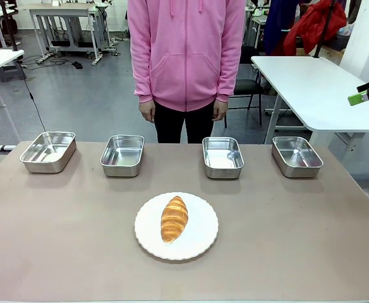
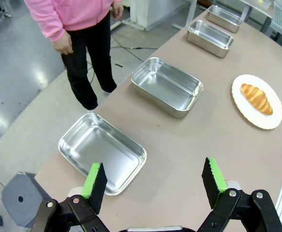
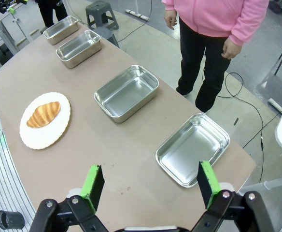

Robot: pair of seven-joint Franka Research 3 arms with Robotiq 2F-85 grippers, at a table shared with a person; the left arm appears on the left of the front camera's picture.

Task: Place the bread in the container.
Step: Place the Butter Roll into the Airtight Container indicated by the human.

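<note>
Grey floor and white workbenches lie behind a tan table [image 1: 58, 252], and a person [image 1: 186, 50] in a pink hoodie stands at its far edge. Four look-alike steel pans sit in a row along the far side, all empty: the far-left pan [image 1: 48, 151], the left-middle pan [image 1: 122, 154], the right-middle pan [image 1: 222, 156] and the far-right pan [image 1: 296, 156]. Which of them is meant as the container cannot be told.

The bread [image 1: 174, 218] lies on a round white plate [image 1: 200, 243] near the middle of the table. It is on the near side of the row and apart from every pan, with the two middle pans closest to it. Its long axis runs near to far, the far tip leaning slightly right.

The left gripper [image 2: 154, 186] is raised off the table's left edge, to the left of the far-left pan. Its jaws are spread wide with nothing between them, and the bread lies well apart to its right. The right gripper [image 3: 149, 186] is raised off the right edge by the far-right pan. It is equally wide and empty, with the bread well apart to its left.

Neither arm looks clearly nearer, though the plate sits a touch left of centre. A grip would likely call for the fingers to line up left and right and close across the bread's narrow width.

No brand, label or writing can be read on any object.
</note>
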